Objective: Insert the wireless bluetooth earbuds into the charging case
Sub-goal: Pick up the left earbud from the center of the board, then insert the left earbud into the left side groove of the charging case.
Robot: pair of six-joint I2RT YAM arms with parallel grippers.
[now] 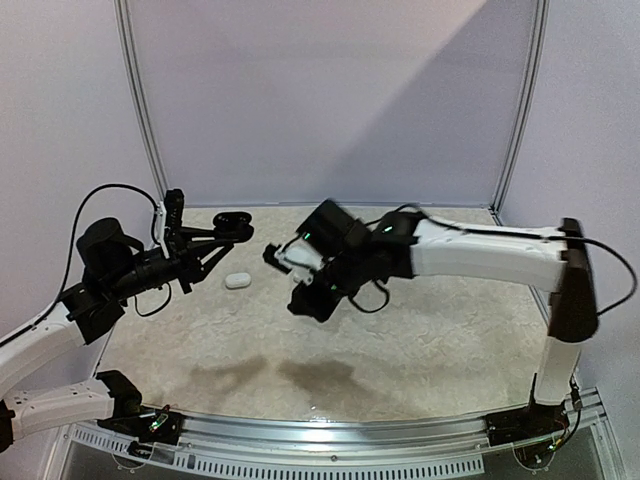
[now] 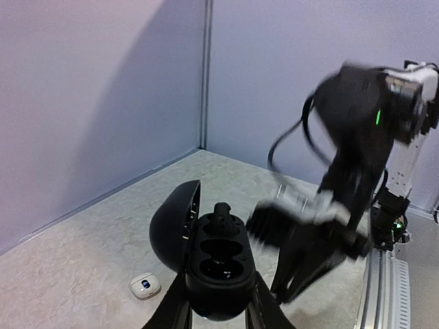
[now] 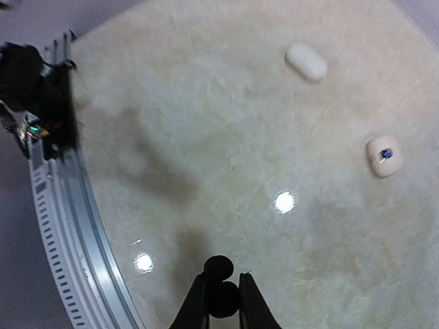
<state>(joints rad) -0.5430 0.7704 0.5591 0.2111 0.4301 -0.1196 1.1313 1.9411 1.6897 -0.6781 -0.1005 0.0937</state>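
A black, rounded earbud [image 3: 221,293] is pinched between the fingers of the right gripper [image 3: 222,277], clenched on it above the table [image 3: 226,157]. In that wrist view, two white pebbles lie on the table well ahead of the fingers and to their right. The nearer one [image 3: 383,156] has a small blue spot, and the plain one [image 3: 306,62] lies farther out.

The black case [image 2: 216,271] is clamped in the left gripper [image 2: 218,312], one finger on each side. Its lid [image 2: 175,223] is swung open to the left. Two sockets near the fingers look vacant. At the far end a black lump [image 2: 221,216] stands up, but I cannot tell whether it is an earbud. The spotted pebble lies down and left of this gripper. The right arm [image 2: 357,157], blurred, is just beyond the case.
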